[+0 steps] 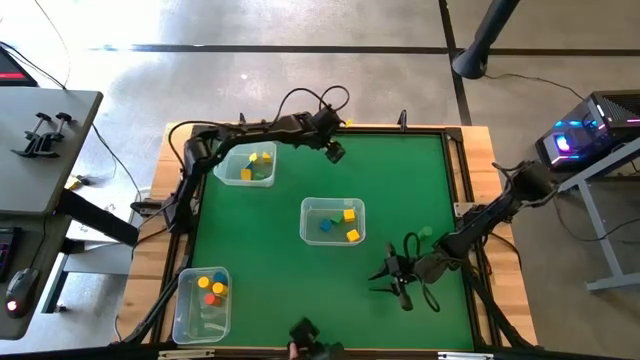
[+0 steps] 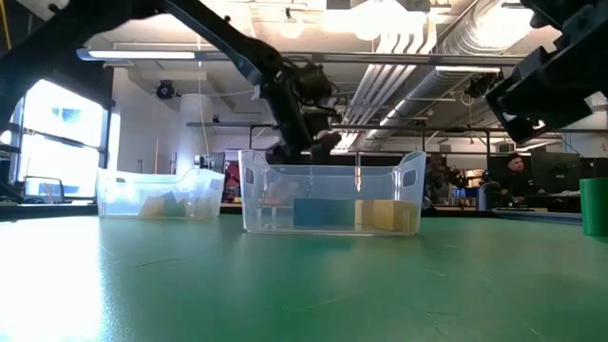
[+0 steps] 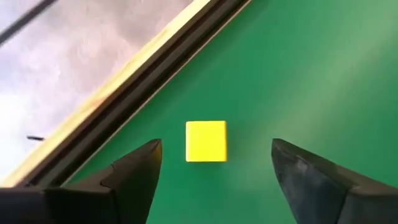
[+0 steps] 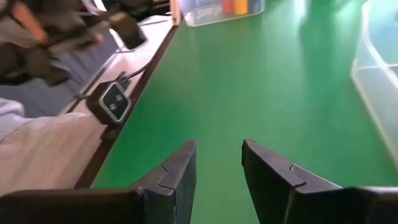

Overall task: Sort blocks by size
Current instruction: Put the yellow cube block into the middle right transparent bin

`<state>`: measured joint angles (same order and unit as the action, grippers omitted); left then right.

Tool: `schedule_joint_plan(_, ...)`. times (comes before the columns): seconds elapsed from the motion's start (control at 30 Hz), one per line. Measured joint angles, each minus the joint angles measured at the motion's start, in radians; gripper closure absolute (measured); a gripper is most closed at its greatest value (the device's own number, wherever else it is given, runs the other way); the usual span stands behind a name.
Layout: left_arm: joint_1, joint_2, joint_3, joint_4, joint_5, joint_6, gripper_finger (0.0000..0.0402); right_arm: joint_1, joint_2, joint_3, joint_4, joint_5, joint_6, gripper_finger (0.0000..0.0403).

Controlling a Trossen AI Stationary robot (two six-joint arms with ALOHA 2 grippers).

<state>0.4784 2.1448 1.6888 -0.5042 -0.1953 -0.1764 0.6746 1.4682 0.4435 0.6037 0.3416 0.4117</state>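
A small yellow block (image 3: 206, 141) lies flat on the green mat close to the table's far edge. My left gripper (image 3: 216, 146) hangs over it, open, one finger on each side and neither touching it; in the high view it is at the far middle (image 1: 335, 152). My right gripper (image 4: 217, 149) is open with nothing between its fingers, low over the mat at the near right (image 1: 392, 280). A green block (image 1: 425, 232) lies on the mat just beyond it. Other blocks lie in three clear bins.
Far-left bin (image 1: 247, 165) holds yellow and green blocks. The middle bin (image 1: 333, 220) holds yellow and blue ones. The near-left bin (image 1: 203, 300) holds orange, red, yellow and blue ones. A wooden rim and dark rail (image 3: 134, 81) run along the far edge beside the yellow block.
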Motion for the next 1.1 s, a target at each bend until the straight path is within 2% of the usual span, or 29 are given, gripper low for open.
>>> schedule_joint_plan(0.1,0.015,0.033,0.006,0.017,0.018,-0.021,0.0109,0.0,0.011,0.0,0.01,-0.037,0.014,0.0277)
schedule_joint_plan(0.53,0.024,0.101,0.006,0.086,0.042,-0.003,0.011,0.0,0.013,0.0,0.015,-0.043,0.01,0.0277)
schedule_joint_plan(0.63,0.026,0.111,0.006,0.08,0.104,-0.005,0.0114,0.0,0.013,0.0,0.017,-0.043,0.008,0.0277)
schedule_joint_plan(0.7,0.033,0.128,0.006,0.068,0.181,-0.01,0.0116,0.0,0.014,0.0,0.021,-0.043,0.007,0.0277)
schedule_joint_plan(0.8,0.039,0.133,0.005,0.062,0.205,0.005,0.0119,0.0,0.014,0.0,0.026,-0.043,0.008,0.0277)
schedule_joint_plan(1.1,0.034,0.132,0.006,0.073,0.182,0.049,0.0132,0.0,0.014,0.0,0.038,-0.048,0.007,0.0277)
